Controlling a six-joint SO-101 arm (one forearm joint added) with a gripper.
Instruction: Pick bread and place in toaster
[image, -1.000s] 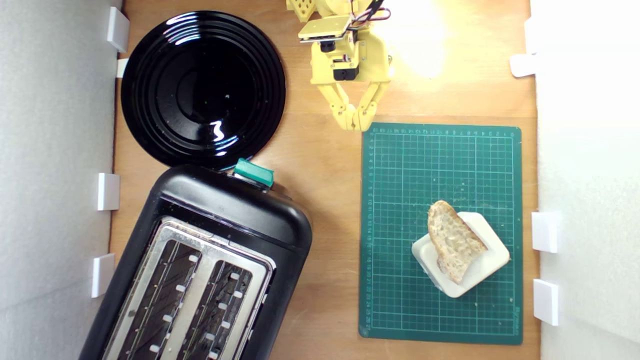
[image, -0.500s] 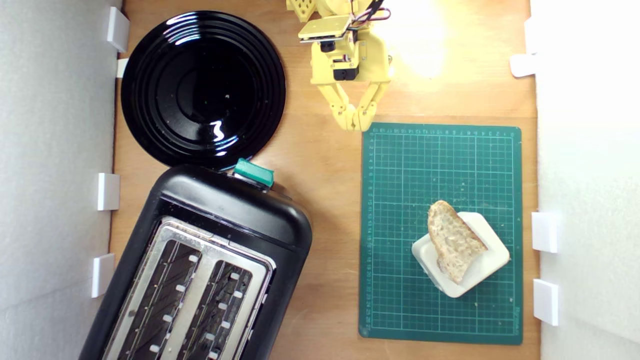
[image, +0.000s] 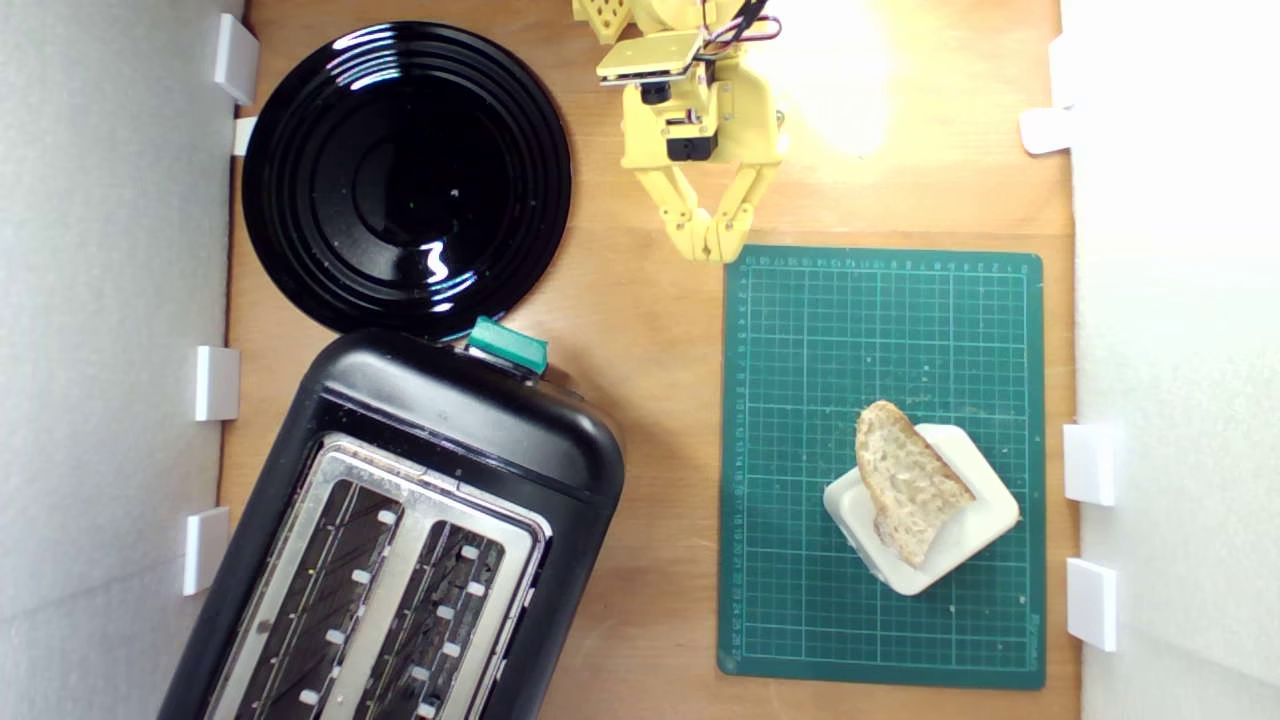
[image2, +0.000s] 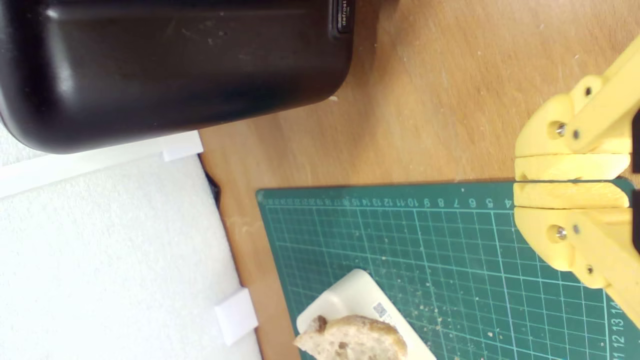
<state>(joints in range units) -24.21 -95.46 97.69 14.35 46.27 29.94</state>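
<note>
Your pincer (image: 709, 243) sits with its tips together, unmoved over the last second; the bread (image: 908, 480) waits ungrasped, well apart from the toaster (image: 400, 530).

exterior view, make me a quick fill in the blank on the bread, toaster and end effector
1. The bread lies on a cream-white ____.
2. That support sits on a green cutting ____.
3. The end effector has its jaws ____.
4. Both slots of the toaster are ____.

Missing words: block; mat; shut; empty
</note>
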